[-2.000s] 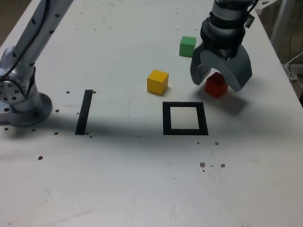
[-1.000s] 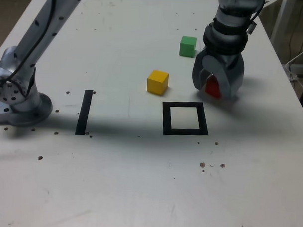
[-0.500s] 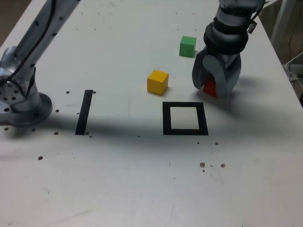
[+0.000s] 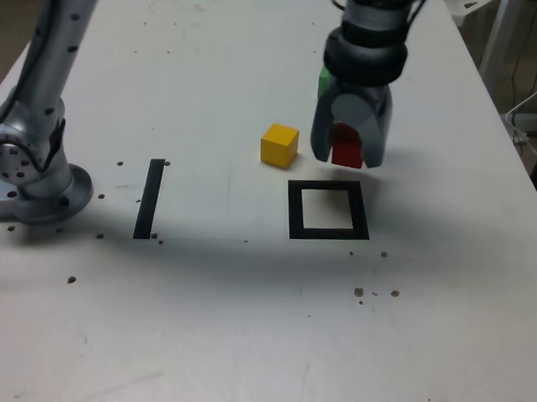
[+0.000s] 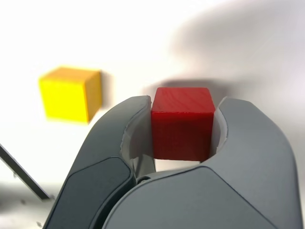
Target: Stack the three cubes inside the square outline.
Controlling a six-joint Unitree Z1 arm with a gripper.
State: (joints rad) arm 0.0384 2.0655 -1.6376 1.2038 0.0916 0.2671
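Note:
My gripper (image 4: pixel 347 153) is shut on the red cube (image 4: pixel 346 146), which hangs just above the table, behind the far edge of the square outline (image 4: pixel 328 210). The wrist view shows the red cube (image 5: pixel 182 122) pinched between both grey fingers (image 5: pixel 119 138), with its shadow on the table below. The yellow cube (image 4: pixel 279 145) rests on the table to the exterior view's left of the gripper, and it also shows in the wrist view (image 5: pixel 70 94). Only a sliver of the green cube (image 4: pixel 323 82) peeks out from behind the arm.
A straight black tape strip (image 4: pixel 149 198) lies on the white table toward the exterior view's left. The arm's grey base (image 4: pixel 31 179) stands at the far left edge. A dark strip of tape (image 5: pixel 21 174) shows at the wrist view's lower left.
The jaws closed on the red cube. The gripper then lifted it and carried it toward the exterior view's left, nearer the yellow cube and the outline.

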